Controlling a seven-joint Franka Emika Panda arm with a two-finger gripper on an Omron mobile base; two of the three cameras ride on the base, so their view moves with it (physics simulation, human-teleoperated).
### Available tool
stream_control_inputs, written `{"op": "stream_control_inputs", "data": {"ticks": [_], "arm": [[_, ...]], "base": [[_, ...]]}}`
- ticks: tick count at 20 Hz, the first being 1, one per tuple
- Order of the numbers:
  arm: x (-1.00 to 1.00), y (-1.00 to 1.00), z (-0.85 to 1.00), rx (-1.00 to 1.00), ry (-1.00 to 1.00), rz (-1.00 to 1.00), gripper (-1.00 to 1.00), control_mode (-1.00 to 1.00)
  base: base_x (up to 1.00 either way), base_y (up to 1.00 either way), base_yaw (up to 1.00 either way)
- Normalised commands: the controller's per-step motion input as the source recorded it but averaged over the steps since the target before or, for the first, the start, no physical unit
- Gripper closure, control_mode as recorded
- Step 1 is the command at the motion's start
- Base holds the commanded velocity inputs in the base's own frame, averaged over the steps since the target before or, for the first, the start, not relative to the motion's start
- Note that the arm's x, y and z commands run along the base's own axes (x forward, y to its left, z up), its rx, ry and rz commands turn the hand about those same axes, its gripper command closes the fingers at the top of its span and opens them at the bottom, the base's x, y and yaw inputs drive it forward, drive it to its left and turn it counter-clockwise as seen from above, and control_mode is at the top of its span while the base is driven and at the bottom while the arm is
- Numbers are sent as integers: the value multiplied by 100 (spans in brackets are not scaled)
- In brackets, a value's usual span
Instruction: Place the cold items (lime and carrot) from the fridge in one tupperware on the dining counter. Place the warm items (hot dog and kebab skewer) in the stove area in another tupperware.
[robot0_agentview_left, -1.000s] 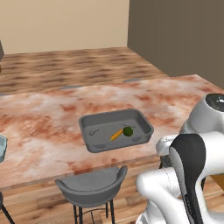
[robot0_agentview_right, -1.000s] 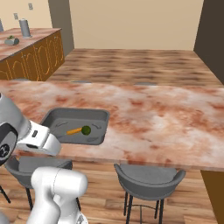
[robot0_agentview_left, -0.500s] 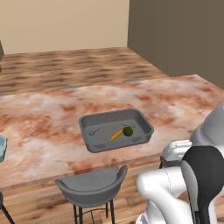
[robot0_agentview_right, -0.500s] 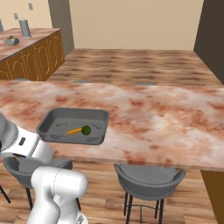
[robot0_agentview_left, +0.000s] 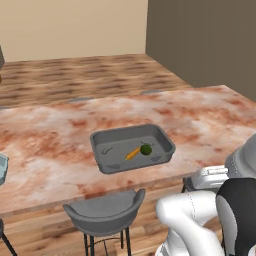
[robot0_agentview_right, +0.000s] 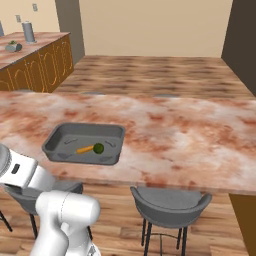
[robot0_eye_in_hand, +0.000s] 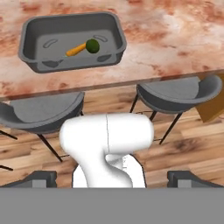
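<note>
A grey tupperware (robot0_agentview_left: 162, 139) (robot0_agentview_right: 52, 141) (robot0_eye_in_hand: 117, 34) sits on the marble dining counter (robot0_agentview_left: 55, 130) near its front edge. An orange carrot (robot0_agentview_left: 132, 153) (robot0_agentview_right: 85, 149) (robot0_eye_in_hand: 75, 50) and a green lime (robot0_agentview_left: 145, 149) (robot0_agentview_right: 98, 148) (robot0_eye_in_hand: 92, 45) lie side by side in it, touching. My gripper (robot0_eye_in_hand: 114, 178) is open and holds nothing; it hangs low in front of the counter, well back from the tupperware and looking down at it. Its fingertips (robot0_eye_in_hand: 41, 177) stand far apart. The hot dog and kebab skewer are out of view.
Grey bar stools (robot0_agentview_left: 105, 212) (robot0_agentview_right: 170, 200) (robot0_eye_in_hand: 175, 94) stand under the counter's front edge. A pale container edge (robot0_agentview_left: 2, 167) shows at the counter's far left. A wooden side counter (robot0_agentview_right: 35, 50) with a canister (robot0_agentview_right: 29, 32) stands at the back left.
The arm has folded down and back, dropping lower in both base views. The tupperware, carrot and lime have stayed put. The gripper stays open.
</note>
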Motion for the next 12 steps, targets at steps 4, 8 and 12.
{"op": "stream_control_inputs", "data": {"ticks": [4, 8, 12], "arm": [[0, 0, 0, 0, 0, 0, -100, 100], [0, 0, 0, 0, 0, 0, -100, 100], [0, 0, 0, 0, 0, 0, -100, 100]], "base": [[-42, 27, 2], [-24, 68, 18], [-2, 90, 43]]}}
